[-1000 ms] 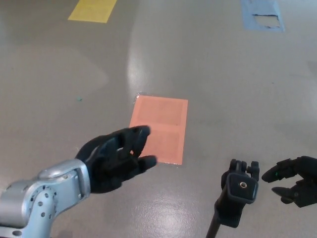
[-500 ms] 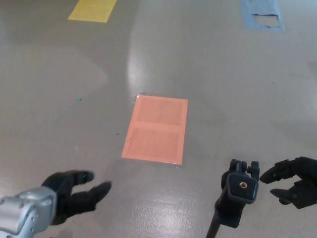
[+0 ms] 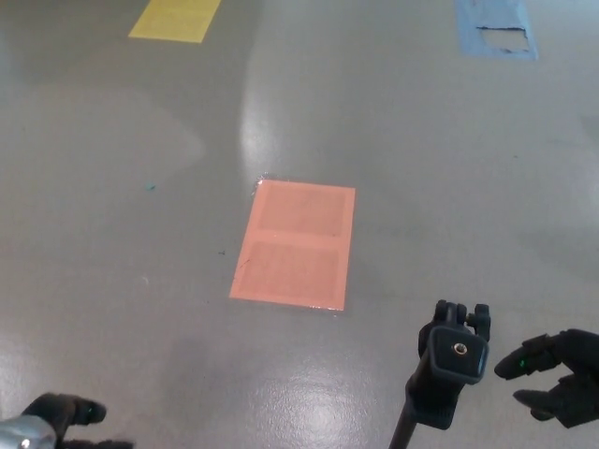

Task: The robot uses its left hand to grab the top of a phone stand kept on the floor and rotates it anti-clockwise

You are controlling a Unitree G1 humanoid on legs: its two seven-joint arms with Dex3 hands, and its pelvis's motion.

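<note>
The black phone stand (image 3: 449,372) rises from the bottom edge of the head view, right of centre; its top clamp shows a small brass screw hole. My left hand (image 3: 64,418) is only a sliver of black fingers at the bottom left corner, far from the stand and holding nothing. My right hand (image 3: 559,376) sits at the right edge, just right of the stand's top, fingers apart and not touching it.
An orange rectangle (image 3: 298,243) is marked on the grey floor ahead of the stand. A yellow patch (image 3: 175,19) lies at the far left and a worn blue patch (image 3: 496,26) at the far right.
My left hand has dropped from mid-frame down to the bottom left corner, uncovering the orange rectangle. My right hand has slid slightly down and right. The stand has not moved.
</note>
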